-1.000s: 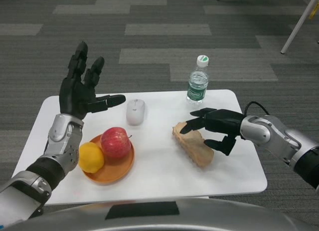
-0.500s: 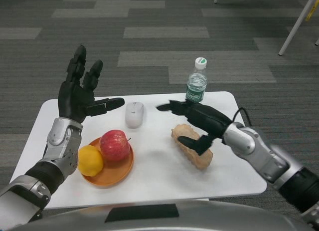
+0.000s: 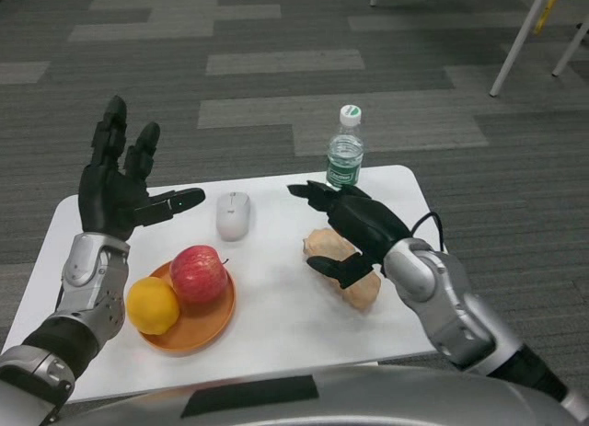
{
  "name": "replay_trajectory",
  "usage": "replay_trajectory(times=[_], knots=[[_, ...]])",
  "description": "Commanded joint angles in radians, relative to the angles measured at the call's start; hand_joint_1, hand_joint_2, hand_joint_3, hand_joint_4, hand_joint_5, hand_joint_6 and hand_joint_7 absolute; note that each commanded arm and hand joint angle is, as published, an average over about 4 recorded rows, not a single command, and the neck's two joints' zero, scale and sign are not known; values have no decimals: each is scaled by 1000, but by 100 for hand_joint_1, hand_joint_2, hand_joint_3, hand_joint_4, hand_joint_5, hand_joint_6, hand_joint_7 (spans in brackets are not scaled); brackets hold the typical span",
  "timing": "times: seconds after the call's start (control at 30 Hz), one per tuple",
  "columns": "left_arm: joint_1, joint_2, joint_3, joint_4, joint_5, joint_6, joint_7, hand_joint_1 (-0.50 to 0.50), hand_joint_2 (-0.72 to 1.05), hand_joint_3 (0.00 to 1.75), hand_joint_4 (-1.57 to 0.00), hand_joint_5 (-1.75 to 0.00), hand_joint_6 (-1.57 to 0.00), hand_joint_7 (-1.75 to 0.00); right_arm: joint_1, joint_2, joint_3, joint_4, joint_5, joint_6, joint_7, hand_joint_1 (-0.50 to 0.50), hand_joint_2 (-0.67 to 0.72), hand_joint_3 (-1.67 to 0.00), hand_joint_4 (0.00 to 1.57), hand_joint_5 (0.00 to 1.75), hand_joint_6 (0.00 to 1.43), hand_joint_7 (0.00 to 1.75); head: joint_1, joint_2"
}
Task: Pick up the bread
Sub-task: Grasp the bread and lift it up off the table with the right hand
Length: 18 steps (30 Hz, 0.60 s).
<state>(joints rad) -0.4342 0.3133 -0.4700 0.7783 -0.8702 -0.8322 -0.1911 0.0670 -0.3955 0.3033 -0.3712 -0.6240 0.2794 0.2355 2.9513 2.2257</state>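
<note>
One hand, R (image 3: 352, 225), fingers spread over bread (image 3: 342, 268).

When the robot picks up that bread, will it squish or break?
The bread looks soft and crusty, so it would probably dent if squeezed hard. It is long and the right hand sits over only one end, so the free end might sag or tear. It looks light for its size.

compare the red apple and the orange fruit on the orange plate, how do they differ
The red apple is red with a stem showing on top; the orange fruit is plain orange-yellow with no stem visible. The apple looks larger and sits farther back on the orange plate; the orange fruit sits nearer the front-left rim. Both are round, side by side on that plate.
</note>
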Motion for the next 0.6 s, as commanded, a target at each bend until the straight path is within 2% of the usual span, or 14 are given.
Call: replay_trajectory(times=[0.03,0.13,0.3,0.47,0.6], knots=[[-10,27,-15,7,-22,-15,-1,50,43,7,0,-38,0,0,8,73,30,-64,-242,211,126,-42,-53,-81,0,97,0,21,-6,-4],[-11,33,-16,7,-27,-16,-1,50,43,7,0,-33,0,0,7,119,52,-76,-354,272,172,-42,-54,-73,0,97,0,16,-10,-9],[-11,36,-16,7,-31,-18,-1,50,43,0,0,-41,0,0,-1,152,66,-84,-428,304,215,-42,-54,-61,0,92,0,17,-12,-12],[-11,36,-16,7,-33,-19,-1,50,43,9,0,-36,0,0,-4,185,74,-87,-461,332,242,-42,-54,-56,0,87,0,24,-9,-12],[-13,36,-17,7,-35,-18,-1,50,43,7,0,-36,0,0,-5,197,75,-83,-472,337,251,-42,-54,-56,0,78,0,28,-8,-15]])
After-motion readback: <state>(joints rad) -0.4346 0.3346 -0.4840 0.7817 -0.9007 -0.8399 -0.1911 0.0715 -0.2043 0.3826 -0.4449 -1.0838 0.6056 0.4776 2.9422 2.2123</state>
